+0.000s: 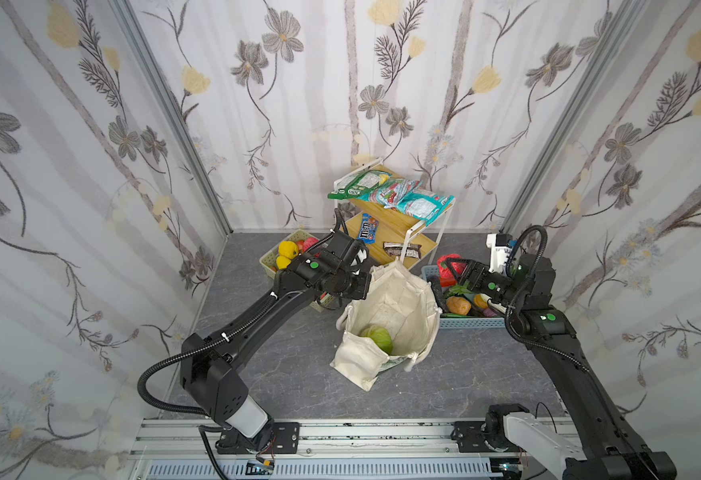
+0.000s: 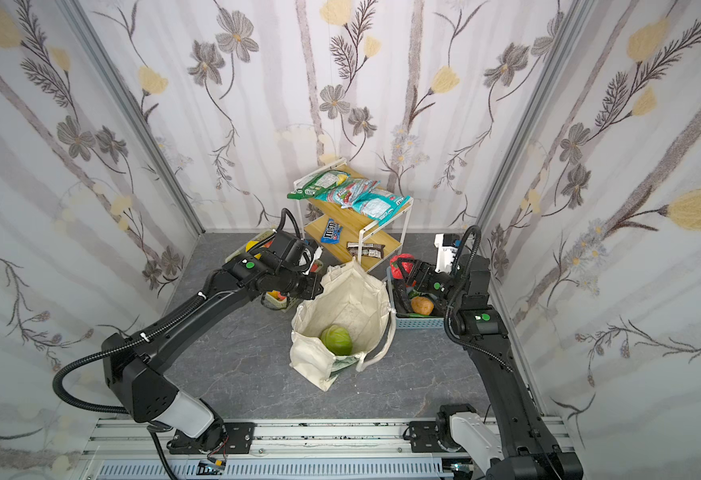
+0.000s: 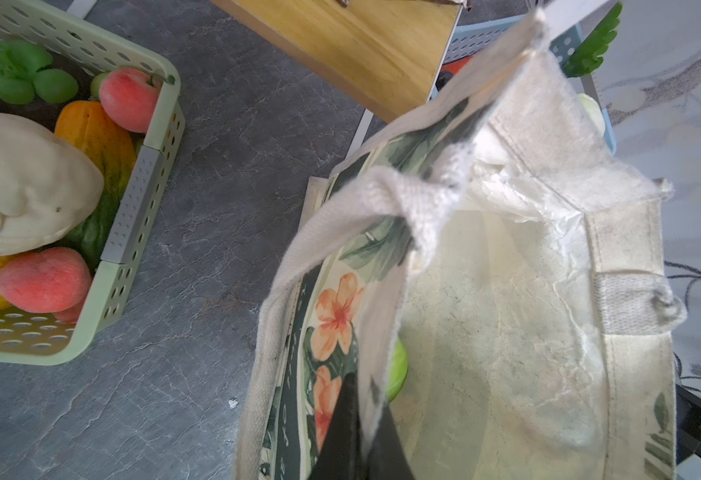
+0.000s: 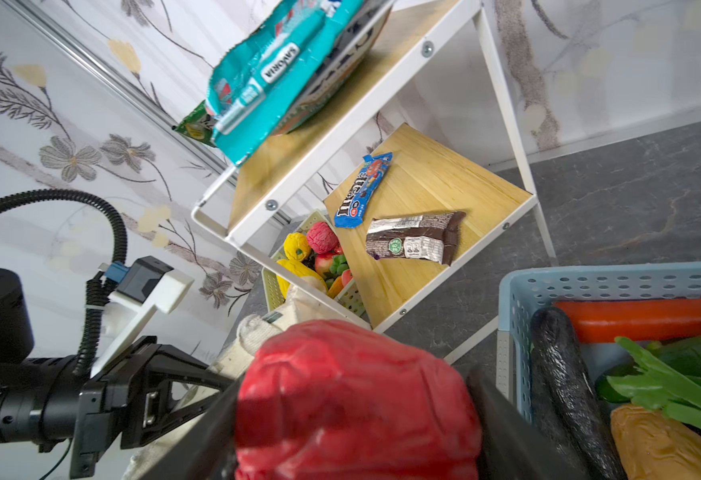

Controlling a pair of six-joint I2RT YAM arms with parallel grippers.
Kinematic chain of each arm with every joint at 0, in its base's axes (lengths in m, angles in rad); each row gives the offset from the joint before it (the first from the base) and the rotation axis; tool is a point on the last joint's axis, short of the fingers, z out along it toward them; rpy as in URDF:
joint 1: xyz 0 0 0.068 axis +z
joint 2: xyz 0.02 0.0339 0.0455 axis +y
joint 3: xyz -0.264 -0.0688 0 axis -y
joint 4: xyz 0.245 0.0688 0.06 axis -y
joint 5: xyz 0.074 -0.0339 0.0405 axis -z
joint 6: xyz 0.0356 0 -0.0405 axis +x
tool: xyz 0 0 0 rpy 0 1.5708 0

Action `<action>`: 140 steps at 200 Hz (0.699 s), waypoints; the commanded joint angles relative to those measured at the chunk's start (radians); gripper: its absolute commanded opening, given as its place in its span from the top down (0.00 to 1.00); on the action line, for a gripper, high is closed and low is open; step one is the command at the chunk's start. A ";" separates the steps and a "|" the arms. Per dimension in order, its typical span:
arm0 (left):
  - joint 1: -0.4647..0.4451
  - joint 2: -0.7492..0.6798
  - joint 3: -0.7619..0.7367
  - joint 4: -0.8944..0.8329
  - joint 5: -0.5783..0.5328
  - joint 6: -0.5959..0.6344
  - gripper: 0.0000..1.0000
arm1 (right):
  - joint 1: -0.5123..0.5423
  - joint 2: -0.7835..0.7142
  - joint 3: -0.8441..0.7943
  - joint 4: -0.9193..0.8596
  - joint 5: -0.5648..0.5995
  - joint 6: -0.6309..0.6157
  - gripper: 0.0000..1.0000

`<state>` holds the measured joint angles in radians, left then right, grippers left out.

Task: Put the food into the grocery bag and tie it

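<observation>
Left wrist view: we record cream leaf-print grocery bag (image 3: 507, 332) open, green cabbage (image 3: 397, 370) inside, left end effector (image 3: 361, 415) clenched on its rim; right end effector (image 1: 453, 266) grasps red pepper (image 4: 340, 374).

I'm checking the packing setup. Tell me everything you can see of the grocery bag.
The grocery bag is a cream canvas tote with leaf-and-flower print, a dark green band and thick white handles. It sits open on the grey table, its rim pinched up by the left gripper, a green cabbage inside.

I read "m&m's" on the blue packet (image 4: 363, 189) on the lower shelf (image 4: 444, 178). The label on the teal packet (image 4: 274, 75) reads "SAVORIA"; the band lettering on the grocery bag (image 3: 292, 395) is unreadable.
</observation>
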<state>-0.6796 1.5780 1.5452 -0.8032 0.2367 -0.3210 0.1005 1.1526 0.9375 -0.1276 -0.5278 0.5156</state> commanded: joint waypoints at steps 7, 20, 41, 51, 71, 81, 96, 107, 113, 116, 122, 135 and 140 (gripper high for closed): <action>-0.003 0.006 0.012 0.005 -0.003 0.000 1.00 | 0.037 -0.010 0.025 0.015 -0.012 0.008 0.26; -0.003 0.007 0.012 0.003 -0.004 0.000 1.00 | 0.060 -0.014 0.030 0.011 -0.006 0.008 0.26; -0.004 0.007 0.012 0.002 -0.007 0.000 1.00 | 0.099 -0.018 0.040 0.007 0.006 0.009 0.26; -0.003 0.007 0.011 0.002 -0.007 0.000 1.00 | 0.117 -0.020 0.042 0.007 0.011 0.011 0.26; -0.004 0.005 0.010 0.002 -0.007 0.000 1.00 | 0.145 -0.028 0.040 0.014 0.018 0.021 0.26; -0.003 0.004 0.009 0.002 -0.007 0.000 1.00 | 0.157 -0.031 0.036 0.019 0.019 0.027 0.26; -0.003 0.005 0.009 0.005 -0.007 -0.001 1.00 | 0.180 -0.030 0.029 0.023 0.023 0.032 0.26; -0.003 0.008 0.011 0.007 -0.007 -0.001 1.00 | 0.200 -0.029 0.025 0.027 0.028 0.033 0.26; -0.003 0.009 0.012 0.007 -0.006 0.000 1.00 | 0.210 -0.028 0.022 0.028 0.031 0.035 0.26; -0.004 0.010 0.013 0.007 -0.006 0.000 1.00 | 0.215 -0.028 0.021 0.028 0.033 0.034 0.26; -0.004 0.010 0.014 0.006 -0.005 0.000 1.00 | 0.225 -0.026 0.019 0.030 0.037 0.035 0.26; -0.005 0.011 0.014 0.006 -0.004 -0.001 1.00 | 0.246 -0.023 0.011 0.036 0.044 0.040 0.26; -0.005 0.011 0.015 0.006 -0.004 -0.001 1.00 | 0.253 -0.022 0.008 0.038 0.047 0.042 0.26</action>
<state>-0.6834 1.5845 1.5486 -0.8032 0.2359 -0.3214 0.3271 1.1236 0.9558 -0.1303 -0.5133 0.5419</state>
